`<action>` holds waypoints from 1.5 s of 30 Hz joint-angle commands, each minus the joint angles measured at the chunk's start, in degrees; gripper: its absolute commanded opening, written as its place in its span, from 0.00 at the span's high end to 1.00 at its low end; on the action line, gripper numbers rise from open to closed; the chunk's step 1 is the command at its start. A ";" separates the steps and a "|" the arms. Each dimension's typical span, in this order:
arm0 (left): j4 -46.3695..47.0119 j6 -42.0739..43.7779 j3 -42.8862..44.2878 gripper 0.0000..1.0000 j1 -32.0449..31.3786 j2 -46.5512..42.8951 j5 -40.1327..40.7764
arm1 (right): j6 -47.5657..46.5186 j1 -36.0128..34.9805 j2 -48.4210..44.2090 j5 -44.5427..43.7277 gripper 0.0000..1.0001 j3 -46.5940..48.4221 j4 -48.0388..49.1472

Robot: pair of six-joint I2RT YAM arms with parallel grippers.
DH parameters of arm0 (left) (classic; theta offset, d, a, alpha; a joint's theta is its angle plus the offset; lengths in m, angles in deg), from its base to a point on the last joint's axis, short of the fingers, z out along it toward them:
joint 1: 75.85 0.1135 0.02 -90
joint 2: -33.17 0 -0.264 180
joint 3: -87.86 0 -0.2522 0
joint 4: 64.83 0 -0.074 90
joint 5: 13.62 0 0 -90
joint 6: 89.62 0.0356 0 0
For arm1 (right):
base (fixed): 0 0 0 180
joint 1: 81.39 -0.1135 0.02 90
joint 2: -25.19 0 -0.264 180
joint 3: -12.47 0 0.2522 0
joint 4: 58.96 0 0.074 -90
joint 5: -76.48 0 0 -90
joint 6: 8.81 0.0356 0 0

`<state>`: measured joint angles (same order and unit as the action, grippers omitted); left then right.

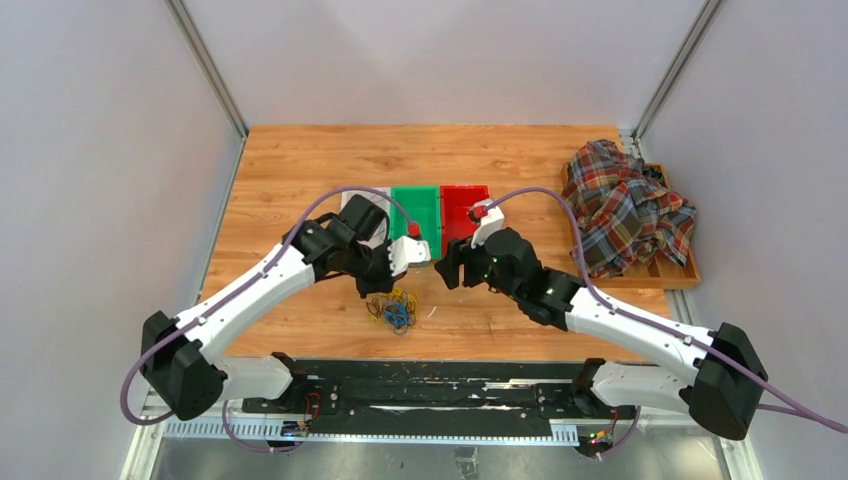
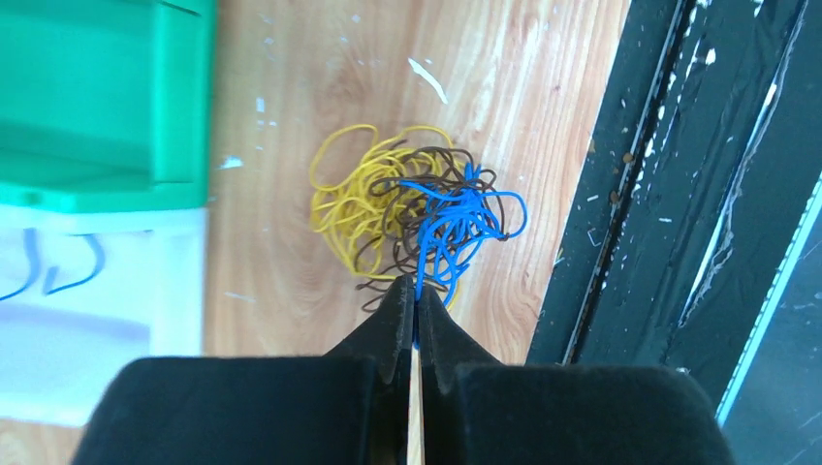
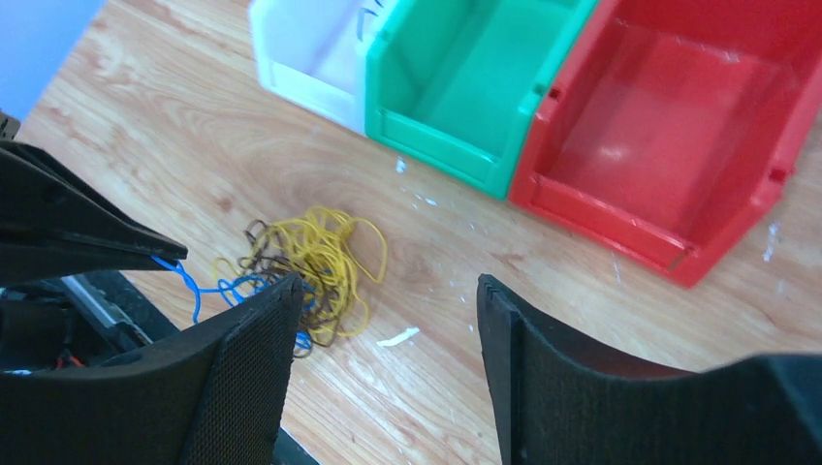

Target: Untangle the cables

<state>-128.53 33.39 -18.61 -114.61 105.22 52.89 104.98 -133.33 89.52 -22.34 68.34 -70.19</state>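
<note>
**Top view.** The cables (image 1: 396,309) lie in one small tangle on the desk (image 1: 290,170), near its front edge and in front of the white bin and green bin. The left claw (image 1: 384,290) reaches down at the tangle's far left edge. The right claw (image 1: 452,268) hangs to the right of the tangle, apart from it. A plaid cloth (image 1: 625,205) is heaped on a wooden tray (image 1: 675,280) at the desk's right edge.

**Left wrist view.** The left claw (image 2: 415,300) is fully closed, its fingertips pressed together on a strand of the blue cable (image 2: 465,218) at the near edge of the tangle. The yellow cable (image 2: 344,203) loops out to the left, the brown cable (image 2: 431,160) runs through the middle, and the blue is bunched at the right. All three overlap. The green bin (image 2: 184,97) and white bin (image 2: 97,329) stand at the left, and a black rail (image 2: 679,194) lies at the right.

**Right wrist view.** The right claw (image 3: 388,291) stands wide open with nothing between its fingers (image 3: 247,349), above bare desk just beside the cables (image 3: 315,252). At the left, the left claw (image 3: 174,254) pinches the blue cable (image 3: 189,281), which runs from its tip into the tangle. Beyond stand the white bin (image 3: 300,77), green bin (image 3: 436,145) and red bin (image 3: 601,213), side by side and touching.
</note>
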 commanded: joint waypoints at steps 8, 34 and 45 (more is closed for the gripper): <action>-10.74 -3.74 16.92 0.99 -0.35 -5.54 6.36 | -11.55 -7.09 0.65 9.06 0.29 4.57 12.79; -16.82 -7.73 29.28 1.00 -0.85 -5.43 4.41 | -8.22 -10.31 11.53 -0.16 0.37 12.41 20.12; -19.98 -8.58 36.75 1.00 -1.41 -3.69 -4.30 | -6.15 -10.37 18.59 -1.87 0.41 13.64 26.92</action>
<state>-147.30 25.29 15.27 -115.38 100.37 52.33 97.68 -142.86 105.37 -25.25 80.60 -48.12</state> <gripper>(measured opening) 0.019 0.585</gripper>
